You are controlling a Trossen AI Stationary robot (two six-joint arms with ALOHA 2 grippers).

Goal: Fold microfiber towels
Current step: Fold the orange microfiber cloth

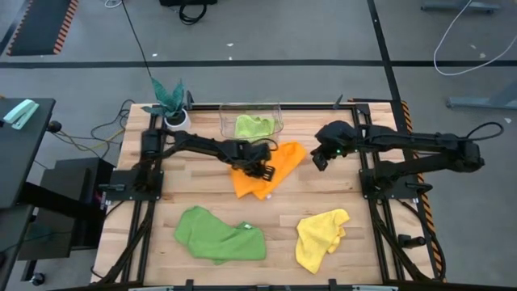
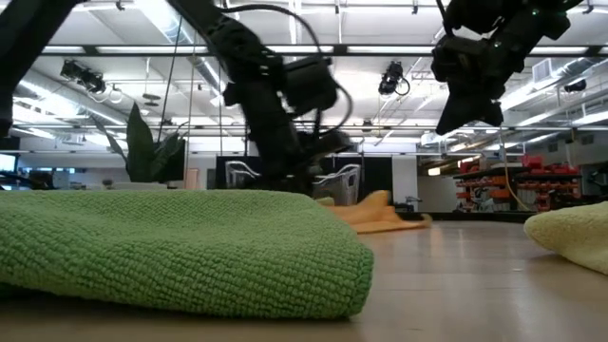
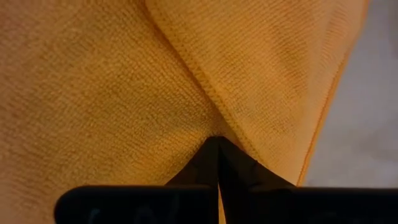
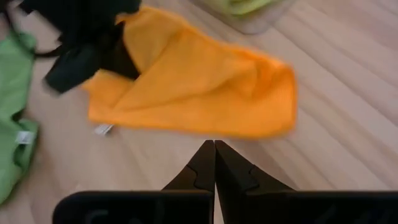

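Left gripper (image 1: 260, 167) fingers pinched on orange towel (image 1: 279, 166) fold; it's soft, light, floppy, so grab at corners. Right gripper (image 1: 320, 159) hovers w/ fingers together, empty.

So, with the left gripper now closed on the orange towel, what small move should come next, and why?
Probably open the left gripper and let go of the orange towel, since the carry is about over. Its fingers are shut on the cloth, which lies half folded and crumpled. The right gripper hangs shut above the table beside it, holding nothing.
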